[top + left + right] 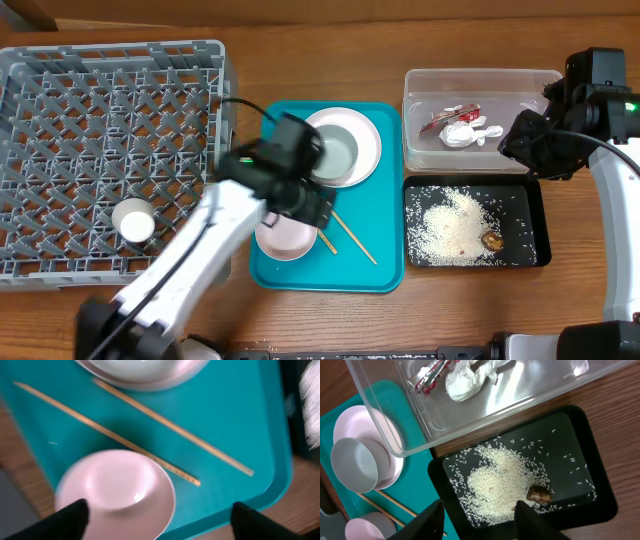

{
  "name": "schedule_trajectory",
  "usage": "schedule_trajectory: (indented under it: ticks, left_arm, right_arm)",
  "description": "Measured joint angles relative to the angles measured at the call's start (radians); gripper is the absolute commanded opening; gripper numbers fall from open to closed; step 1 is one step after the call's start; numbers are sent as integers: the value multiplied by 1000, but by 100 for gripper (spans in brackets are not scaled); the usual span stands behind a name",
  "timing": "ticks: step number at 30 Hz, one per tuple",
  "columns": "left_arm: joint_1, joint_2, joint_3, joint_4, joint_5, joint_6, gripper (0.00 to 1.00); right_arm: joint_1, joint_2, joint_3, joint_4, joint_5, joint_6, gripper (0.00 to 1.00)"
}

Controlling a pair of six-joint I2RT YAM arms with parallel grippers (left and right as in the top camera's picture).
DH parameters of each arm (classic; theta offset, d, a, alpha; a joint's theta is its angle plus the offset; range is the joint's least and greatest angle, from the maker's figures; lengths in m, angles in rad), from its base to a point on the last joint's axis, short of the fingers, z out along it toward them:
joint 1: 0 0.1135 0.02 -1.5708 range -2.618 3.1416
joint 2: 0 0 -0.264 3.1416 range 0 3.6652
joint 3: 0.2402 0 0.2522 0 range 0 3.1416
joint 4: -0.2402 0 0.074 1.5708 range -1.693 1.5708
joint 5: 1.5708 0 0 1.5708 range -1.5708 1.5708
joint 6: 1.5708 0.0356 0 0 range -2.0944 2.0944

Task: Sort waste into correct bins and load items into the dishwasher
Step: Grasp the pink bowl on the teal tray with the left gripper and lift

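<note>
My left gripper [308, 207] [160, 527] is open and empty, low over the pale pink bowl [285, 239] [116, 492] on the teal tray. Two wooden chopsticks [349, 236] [150, 415] lie beside the bowl. The grey bowl [334, 153] [354, 464] sits on the white plate [370, 140] [367, 422]. A white cup [133, 221] stands in the grey dish rack [110, 90]. The clear tub [415, 150] [395, 440] holds the red wrapper [441, 118] [430, 375] and tissue [468, 131] [465, 381]. The black tray [535, 215] [590, 465] holds rice [450, 228] [497, 480] and a brown lump [491, 240] [539, 494]. My right gripper [526, 140] [480, 527] is open and empty above the black tray.
The teal tray [385, 265] [250, 425] lies between the rack and the two bins. The wooden table [320, 50] surrounds everything. The left arm stretches from the front edge over the tray's left side.
</note>
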Motion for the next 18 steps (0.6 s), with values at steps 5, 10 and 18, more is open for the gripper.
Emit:
schedule_trajectory:
  ticks: [5, 10, 18]
  left_arm:
    - [-46, 183, -21, 0, -6, -3, 27]
    - [-46, 254, -24, -5, -6, -8, 4]
    - [-20, 151, 163, -146, -2, -8, 4]
  right_arm:
    - [0, 0, 0, -3, 0, 0, 47]
    - [0, 0, 0, -10, 0, 0, 47]
    - [0, 0, 0, -17, 0, 0, 47]
